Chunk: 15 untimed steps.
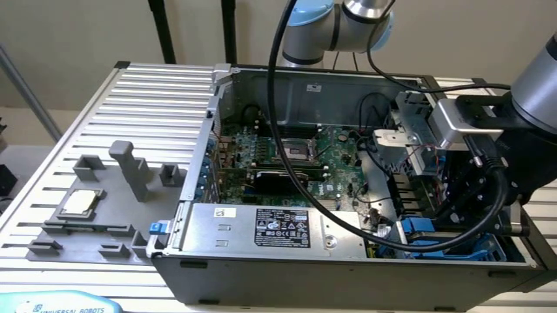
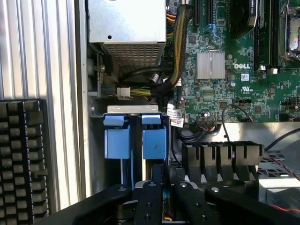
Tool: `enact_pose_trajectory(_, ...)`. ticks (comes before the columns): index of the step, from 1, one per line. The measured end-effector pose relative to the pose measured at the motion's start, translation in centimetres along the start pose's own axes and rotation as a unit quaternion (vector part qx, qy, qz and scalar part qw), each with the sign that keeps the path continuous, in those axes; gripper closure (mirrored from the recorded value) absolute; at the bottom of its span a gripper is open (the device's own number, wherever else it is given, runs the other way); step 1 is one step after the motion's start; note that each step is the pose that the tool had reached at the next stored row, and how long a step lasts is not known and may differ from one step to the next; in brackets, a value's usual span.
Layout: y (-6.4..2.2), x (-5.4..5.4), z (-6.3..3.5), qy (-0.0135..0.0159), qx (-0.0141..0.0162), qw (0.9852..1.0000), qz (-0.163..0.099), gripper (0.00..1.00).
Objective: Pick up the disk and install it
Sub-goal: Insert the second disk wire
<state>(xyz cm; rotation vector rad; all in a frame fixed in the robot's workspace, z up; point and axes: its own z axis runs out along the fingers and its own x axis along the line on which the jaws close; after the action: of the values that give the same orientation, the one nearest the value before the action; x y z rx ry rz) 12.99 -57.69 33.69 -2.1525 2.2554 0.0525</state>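
While you look down from the wrist, the gripper (image 2: pixel 164 187) sits closest, its black fingers (image 2: pixel 149 201) clenched to a thin slot low inside the open computer case (image 1: pixel 348 274). Right ahead of that slot you see the disk (image 2: pixel 153 143), standing on edge in the drive bay in the case's corner, with only its blue carrier bracket facing you. The drive body is hidden, and it looks as if the bracket's near edge runs in between the fingers, though you cannot tell from here whether they actually pinch it. A second blue carrier (image 2: pixel 117 143) stands just beside the disk in the same bay, parallel to it.

Beyond both brackets, a white connector with bundled wires (image 2: pixel 124 91) hangs near the bay's metal lip, and past that lies the perforated silver power supply (image 2: pixel 126 28). The green Dell motherboard (image 2: pixel 234 70) spreads out beside it, with a row of black plastic slotted guides close to the gripper. A black keyboard (image 2: pixel 21 159) rests on the slatted table outside the case wall.

From the exterior view, the arm (image 1: pixel 531 85) reaches down into the case at the exterior view's right, blue plastic showing below it. Farther off at the exterior view's left, a grey fixture tray (image 1: pixel 130 215) holds a square CPU chip (image 1: pixel 78 203).
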Motion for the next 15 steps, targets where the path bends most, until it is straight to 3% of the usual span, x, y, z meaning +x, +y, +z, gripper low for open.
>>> enact_pose_trajectory(7,-0.01,0.0,0.14,-0.0007,0.0,1.0,0.0,0.82)
enact_pose_trajectory(8,-0.01,0.0,-0.01,-0.0005,0.0,1.0,0.0,0.76)
enact_pose_trajectory(12,0.18,0.0,-0.87,-0.0001,0.0,1.0,0.0,0.76)
enact_pose_trajectory(15,0.83,0.0,-1.42,0.0,0.0003,1.0,0.0,0.76)
